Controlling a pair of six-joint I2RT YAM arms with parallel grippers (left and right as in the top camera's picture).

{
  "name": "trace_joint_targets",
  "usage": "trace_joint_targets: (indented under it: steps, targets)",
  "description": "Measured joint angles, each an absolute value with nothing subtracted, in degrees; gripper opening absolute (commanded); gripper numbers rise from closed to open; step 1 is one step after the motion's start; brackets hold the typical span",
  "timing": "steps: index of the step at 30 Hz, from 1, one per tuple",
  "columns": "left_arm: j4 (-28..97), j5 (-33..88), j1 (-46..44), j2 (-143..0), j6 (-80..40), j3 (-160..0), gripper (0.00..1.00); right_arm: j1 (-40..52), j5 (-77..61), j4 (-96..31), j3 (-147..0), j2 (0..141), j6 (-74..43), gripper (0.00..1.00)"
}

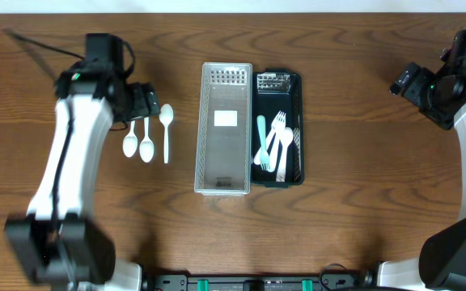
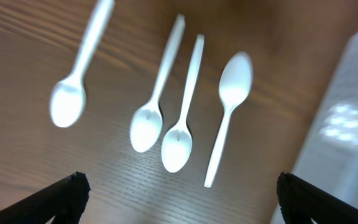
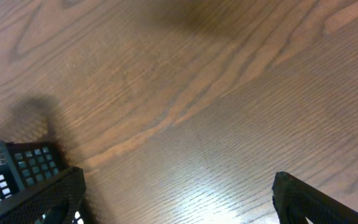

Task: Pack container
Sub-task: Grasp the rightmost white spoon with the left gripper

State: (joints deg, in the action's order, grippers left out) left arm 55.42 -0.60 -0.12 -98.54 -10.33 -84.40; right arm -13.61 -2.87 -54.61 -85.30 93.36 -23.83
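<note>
I have the left gripper (image 2: 179, 193) hovering over the loose white spoons (image 1: 146, 139) on the left half of the table (image 1: 354, 218), its fingers spread wide and empty, one at each lower corner of the wrist view. That view shows four spoons (image 2: 166, 118), though it is blurred and overhead I can only make out three clearly, the arm perhaps covering the fourth. The dark tray (image 1: 280, 129) sits mid-table, just right of the pale mesh basket (image 1: 223, 129) and touching it, already holding forks and spoons (image 1: 273, 144). I judge the step in hand is the approach to pick one more spoon. Next I need to drop straight down over a single handle, straddle it without nudging its neighbours, then close. The right gripper (image 3: 179, 199) idles near the right edge, open wide over bare wood.
</note>
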Motion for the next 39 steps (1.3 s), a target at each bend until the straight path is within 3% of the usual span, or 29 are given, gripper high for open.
trace_joint_targets:
  steps: [7, 11, 20, 39]
  targets:
    - [54.3, 0.3, -0.58, -111.7, -4.36, -84.79, 1.0, -13.61, -2.98, -54.83, -85.3, 93.36, -23.83, 0.99]
    - [53.8, 0.34, -2.61, -114.28, -1.72, -84.86, 0.84, -13.61, -2.98, -54.83, -85.3, 93.36, -23.83, 0.99]
    - [50.04, 1.1, -9.15, -116.01, 2.59, -84.95, 0.83, -13.61, -2.98, -55.33, -85.3, 93.36, -23.83, 0.99]
    - [46.81, 1.45, -8.08, -121.58, 1.26, -85.65, 0.61, -13.61, -2.98, -58.02, -85.3, 93.36, -23.83, 0.99]
